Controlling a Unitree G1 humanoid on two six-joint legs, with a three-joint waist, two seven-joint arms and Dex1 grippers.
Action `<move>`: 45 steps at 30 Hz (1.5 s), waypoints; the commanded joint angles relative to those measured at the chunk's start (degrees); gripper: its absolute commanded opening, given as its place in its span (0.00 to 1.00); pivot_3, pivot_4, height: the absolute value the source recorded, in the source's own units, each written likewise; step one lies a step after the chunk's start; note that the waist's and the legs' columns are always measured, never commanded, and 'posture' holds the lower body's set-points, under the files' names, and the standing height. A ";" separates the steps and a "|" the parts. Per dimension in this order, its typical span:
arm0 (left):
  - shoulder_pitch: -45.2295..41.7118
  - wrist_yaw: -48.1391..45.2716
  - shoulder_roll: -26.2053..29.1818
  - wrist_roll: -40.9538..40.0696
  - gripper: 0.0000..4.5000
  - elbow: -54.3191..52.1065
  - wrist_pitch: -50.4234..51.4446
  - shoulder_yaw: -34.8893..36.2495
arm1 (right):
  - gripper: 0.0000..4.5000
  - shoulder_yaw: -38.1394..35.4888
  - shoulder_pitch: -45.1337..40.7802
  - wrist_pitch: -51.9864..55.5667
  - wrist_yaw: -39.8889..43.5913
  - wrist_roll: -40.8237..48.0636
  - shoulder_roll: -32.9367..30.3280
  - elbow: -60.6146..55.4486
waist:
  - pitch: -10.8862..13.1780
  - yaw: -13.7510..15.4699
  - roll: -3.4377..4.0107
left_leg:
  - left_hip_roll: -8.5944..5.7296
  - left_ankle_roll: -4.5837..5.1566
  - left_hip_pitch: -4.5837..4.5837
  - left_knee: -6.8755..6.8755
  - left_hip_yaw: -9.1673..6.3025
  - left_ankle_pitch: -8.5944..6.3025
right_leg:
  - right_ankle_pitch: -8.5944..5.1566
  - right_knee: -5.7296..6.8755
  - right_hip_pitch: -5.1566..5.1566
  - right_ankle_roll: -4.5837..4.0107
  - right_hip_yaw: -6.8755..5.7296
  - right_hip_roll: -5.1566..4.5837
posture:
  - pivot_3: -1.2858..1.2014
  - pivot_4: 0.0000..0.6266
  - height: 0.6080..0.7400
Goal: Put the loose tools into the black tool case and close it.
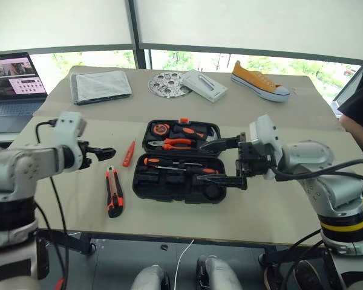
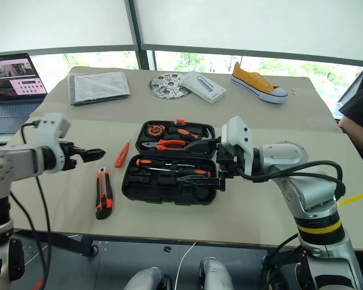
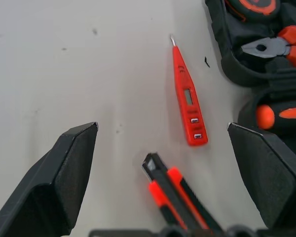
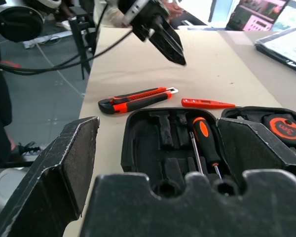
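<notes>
Case lies open on the counter, both halves flat, orange latch at the far edge. Far half holds tape measure, pliers and a hammer; near half holds two screwdrivers in their recesses, other recesses bare. Tester lies on the counter just left of the case, tip pointing away from the robot. Knife lies further left and nearer the robot, just clear of the case, close to the tester's butt end without touching it. Left tool hangs above the counter left of the tester, fingers spread wide, nothing between them; the wrist view shows tester and knife both lying between its fingers below. Right tool sits at the case's right end, pointing left across it, fingers wide apart and empty: one over the far half, one over the near half. Tape roll: cannot tell where it is. On the far counter: grey cloth, metal disc, white box, yellow sneaker, laptop at far left.
</notes>
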 commanded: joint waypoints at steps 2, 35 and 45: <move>-6.69 -3.19 -2.34 6.74 1.00 11.33 -7.17 -9.72 | 0.98 -1.61 1.42 -0.37 -2.41 0.90 -0.67 -4.03 | 0.03 0.07 -0.04 | 0.00 -0.01 -0.01 0.03 0.00 0.01 | -0.01 0.09 -0.01 0.00 0.00 -0.02 | 0.52 0.24 0.94; -13.98 -39.06 0.66 17.82 0.10 19.95 -36.99 -16.41 | 1.00 -6.96 11.28 4.79 -7.08 6.28 -10.28 -11.89 | 0.18 0.14 -0.34 | 0.12 -0.02 -0.17 0.22 -0.01 0.05 | -0.06 0.21 -0.13 0.08 0.07 -0.34 | 0.52 0.24 0.94; -10.02 -62.88 4.57 17.35 0.10 5.29 -46.41 -27.06 | 1.00 -9.06 16.47 4.98 -10.84 7.89 -10.26 -15.86 | 0.18 0.66 -0.35 | 0.00 0.00 -0.36 0.46 0.01 0.06 | -0.36 -0.03 -0.03 0.57 -0.16 -0.74 | 0.52 0.24 0.94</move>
